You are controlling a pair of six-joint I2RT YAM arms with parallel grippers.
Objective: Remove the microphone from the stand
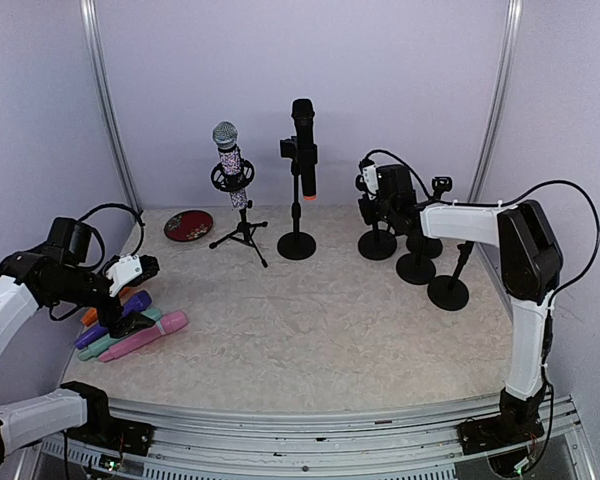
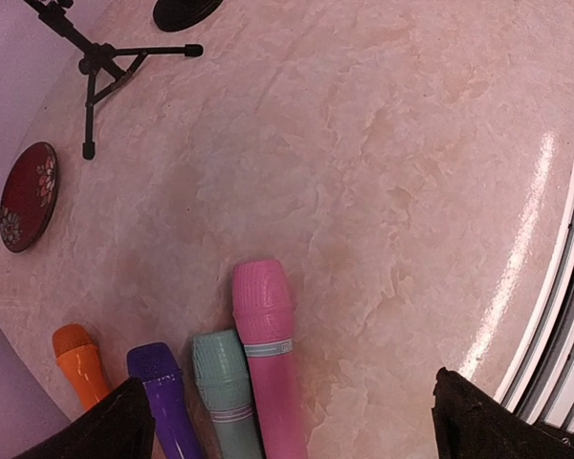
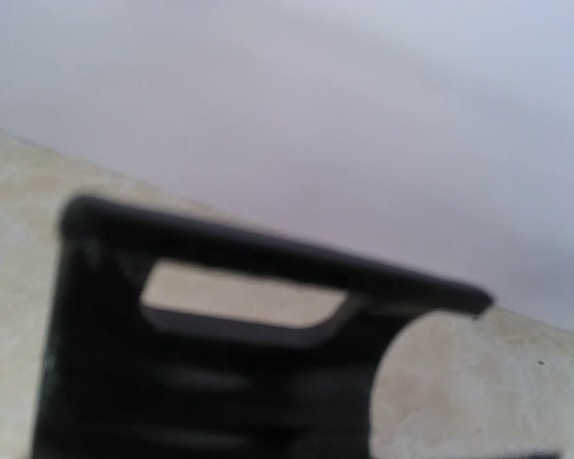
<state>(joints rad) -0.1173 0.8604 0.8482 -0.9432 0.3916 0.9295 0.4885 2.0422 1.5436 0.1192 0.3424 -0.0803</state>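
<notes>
At the back of the table (image 1: 310,330) two mics are mounted: a black mic (image 1: 303,125) upright in the clip of a round-based stand (image 1: 297,240), and a silver mic (image 1: 228,150) tilted slightly in a tripod (image 1: 242,232) to its left. The right gripper (image 1: 372,190) sits among the empty stands (image 1: 417,265) at clip height. The black mic lies to its left, near but apart, with its long axis vertical. Jaw state on this side cannot be told: the wrist view shows only a blurred black part (image 3: 220,325) close to the lens. The left gripper (image 1: 140,270) hangs over the loose mics (image 1: 145,335) at the left edge, fingers (image 2: 110,426) wide apart and holding nothing, well away from both stands. Judgement: the right arm is nearer the black mic. A sideways reach and a grip across the vertical body would serve, followed by an upward lift.
</notes>
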